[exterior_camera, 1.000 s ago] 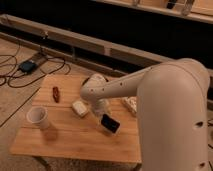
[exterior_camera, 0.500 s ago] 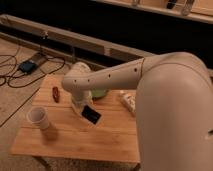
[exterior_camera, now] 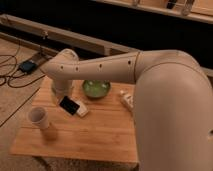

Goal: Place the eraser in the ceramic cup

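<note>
Dark wall panels and a pale ledge run behind a small wooden table (exterior_camera: pixel 95 135), with a dark box and cables (exterior_camera: pixel 20 67) lying on the floor beyond the table's left end. Near the table's far edge sits a shallow green bowl (exterior_camera: pixel 96 89), the landmark for everything else.

From the right of the bowl, a thick cream robot arm (exterior_camera: pixel 150 75) sweeps across above and behind it, then bends down at a rounded wrist to the bowl's left. Below that wrist, the gripper (exterior_camera: pixel 64 99) hangs just left of the bowl and slightly nearer the camera. It is clamped on the eraser (exterior_camera: pixel 70 106), a small flat black slab that sticks out from it, tilted, down and to the right. The eraser sits left of the bowl and in front of it, close to the bowl but apart from it.

Right beside the eraser's lower end, in front of the bowl's left side, lies a whitish square block (exterior_camera: pixel 82 110); whether the two touch cannot be told. The ceramic cup (exterior_camera: pixel 39 117), plain white and upright, stands well to the left of the bowl and nearer the front edge, apart from the eraser. A long white carton-like item (exterior_camera: pixel 127 100) lies just right of the bowl.
</note>
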`<state>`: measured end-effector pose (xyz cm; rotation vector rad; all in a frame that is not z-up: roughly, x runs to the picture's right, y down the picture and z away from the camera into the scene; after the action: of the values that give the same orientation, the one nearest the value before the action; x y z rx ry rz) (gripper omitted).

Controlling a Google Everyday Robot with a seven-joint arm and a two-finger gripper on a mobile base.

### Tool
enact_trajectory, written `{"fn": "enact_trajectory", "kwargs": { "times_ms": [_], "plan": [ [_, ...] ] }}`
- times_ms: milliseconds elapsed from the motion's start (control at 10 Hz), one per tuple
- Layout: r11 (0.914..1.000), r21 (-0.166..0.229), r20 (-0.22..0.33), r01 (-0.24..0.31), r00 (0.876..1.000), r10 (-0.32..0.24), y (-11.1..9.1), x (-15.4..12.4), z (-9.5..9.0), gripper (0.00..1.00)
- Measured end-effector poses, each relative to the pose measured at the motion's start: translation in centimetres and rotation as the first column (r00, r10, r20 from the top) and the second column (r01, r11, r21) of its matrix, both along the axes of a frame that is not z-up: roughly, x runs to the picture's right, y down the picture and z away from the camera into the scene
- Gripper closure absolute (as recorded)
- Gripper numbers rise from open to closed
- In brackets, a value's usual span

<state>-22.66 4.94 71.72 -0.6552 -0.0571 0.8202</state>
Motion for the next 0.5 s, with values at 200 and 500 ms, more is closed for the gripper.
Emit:
{"fn": "enact_trajectory", "kwargs": {
  "times_ms": [200, 500],
  "plan": [
    [0.9992, 0.002, 0.086, -0.041, 0.995, 0.04, -1.0, -3.0, -0.8, 0.86],
    [0.9974, 0.007, 0.18, -0.072, 0.981, 0.07, -1.9, -5.5, -1.9, 0.86]
  ]
}}
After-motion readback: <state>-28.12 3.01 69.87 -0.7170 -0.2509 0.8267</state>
